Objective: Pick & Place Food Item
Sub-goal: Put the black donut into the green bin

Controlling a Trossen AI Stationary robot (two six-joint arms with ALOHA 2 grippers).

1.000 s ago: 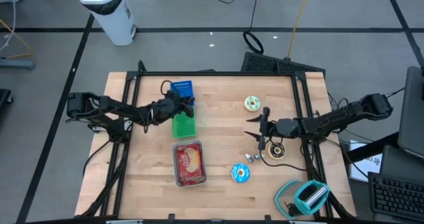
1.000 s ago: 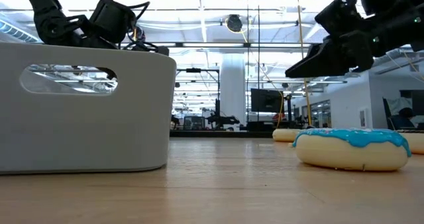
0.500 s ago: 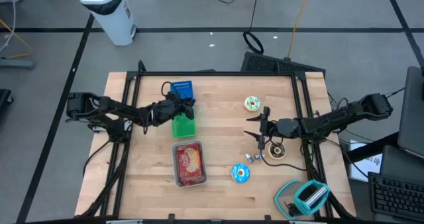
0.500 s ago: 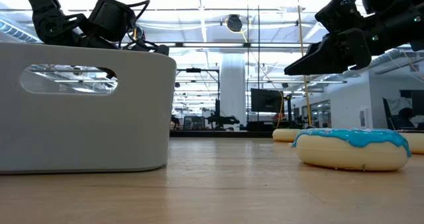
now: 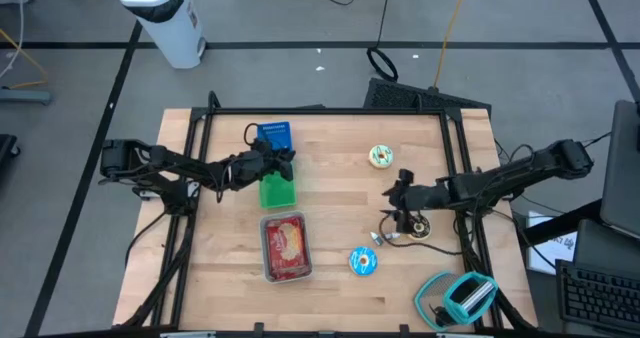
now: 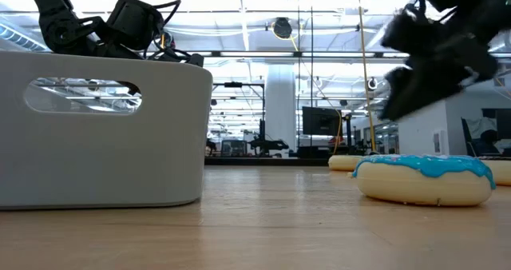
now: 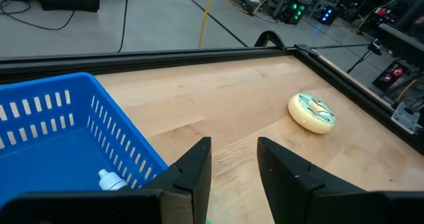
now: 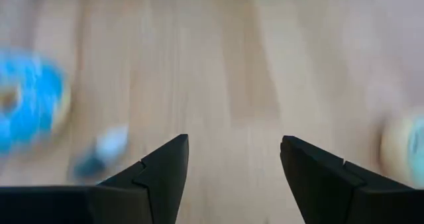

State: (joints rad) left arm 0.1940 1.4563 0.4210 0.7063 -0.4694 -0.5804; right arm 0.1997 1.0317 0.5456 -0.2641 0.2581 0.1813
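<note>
The right gripper (image 5: 394,216) is hanging low over the right half of the tabletop (image 5: 330,193), its jaws standing wide with bare wood showing between them in the right wrist view. The chocolate donut (image 5: 417,228) is lying just beside the jaws toward the right edge, apparently apart from them, though a cable is crossing there. A small foil-wrapped item (image 5: 379,237) is sitting just in front of the jaws toward the near edge, and the blue-frosted donut (image 5: 363,261) is resting a little beyond it. The green-and-white frosted donut (image 5: 381,156) is lying well behind the jaws, near the far edge. Open wood is stretching from the jaws toward the middle of the tabletop.

The left gripper (image 5: 283,161) is hovering at the far left part of the tabletop, jaws narrowly parted and gripping nothing. The blue basket (image 5: 274,133) is standing just behind them with a small white object (image 7: 111,180) inside; the green container (image 5: 277,191) is lying directly below and in front. The red food tray (image 5: 285,246) is sitting further toward the near edge, with clear wood between it and the blue-frosted donut.
</note>
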